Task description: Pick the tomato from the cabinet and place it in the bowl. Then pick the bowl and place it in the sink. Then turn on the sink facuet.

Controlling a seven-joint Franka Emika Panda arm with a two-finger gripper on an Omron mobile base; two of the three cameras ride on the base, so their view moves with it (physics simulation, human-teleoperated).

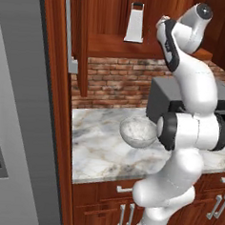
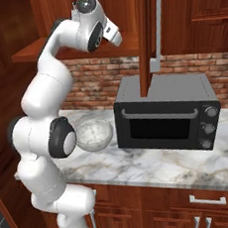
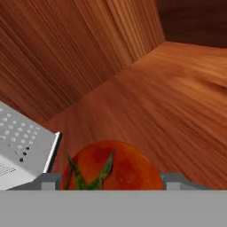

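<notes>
The tomato [image 3: 115, 164], red-orange with a green stem, rests on the wood shelf board of the cabinet [image 1: 119, 45]. My gripper [image 3: 111, 181] is inside the cabinet with one fingertip against each side of the tomato, shut on it. The arm reaches up into the open cabinet [image 2: 34, 52] from below. The marbled whitish-grey bowl [image 1: 138, 131] stands upright on the marble counter under the cabinet, partly behind my arm; it is also in the right base view, bowl [image 2: 93, 133], just left of the oven.
A metal grater [image 1: 135, 25] stands on the shelf close to the tomato's left, grater [image 3: 22, 146]. The open cabinet door [image 2: 145, 33] hangs above a dark toaster oven [image 2: 166, 113]. A grey fridge [image 1: 17, 126] borders the counter [image 1: 97, 151] on the left.
</notes>
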